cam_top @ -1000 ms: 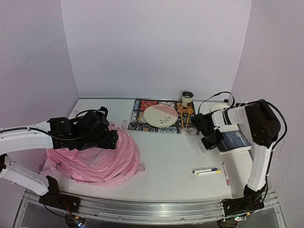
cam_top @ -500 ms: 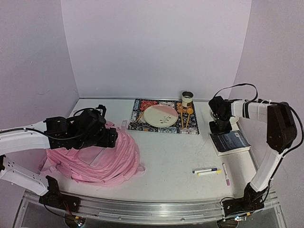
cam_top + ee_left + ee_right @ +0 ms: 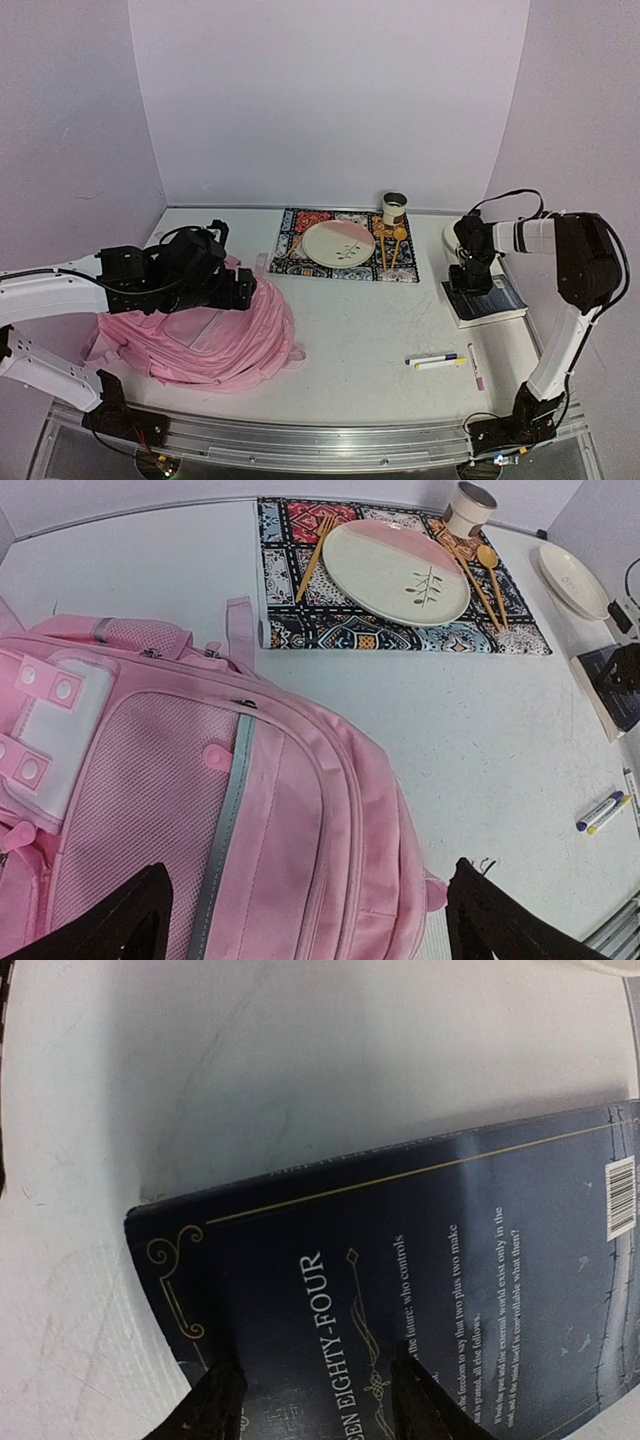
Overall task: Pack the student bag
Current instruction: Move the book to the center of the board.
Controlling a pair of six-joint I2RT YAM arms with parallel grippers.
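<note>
Seemingly fetching the book [image 3: 450,1290] — the right claw [image 3: 318,1400], half-open and empty just above it, must next straddle its edge; the left claw [image 3: 305,925] gapes over the student bag [image 3: 280,810].

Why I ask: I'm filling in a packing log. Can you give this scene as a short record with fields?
backpack: pink, lying front up on the left side of the table
left end effector: open, over the backpack, holding nothing
right end effector: open, fingers down at the book, not gripping it
book: dark blue, flat at the table's right edge
pens: three, loose, nearer the front than the book
packing status: book and pens lie outside the backpack; its inside is not visible
</note>
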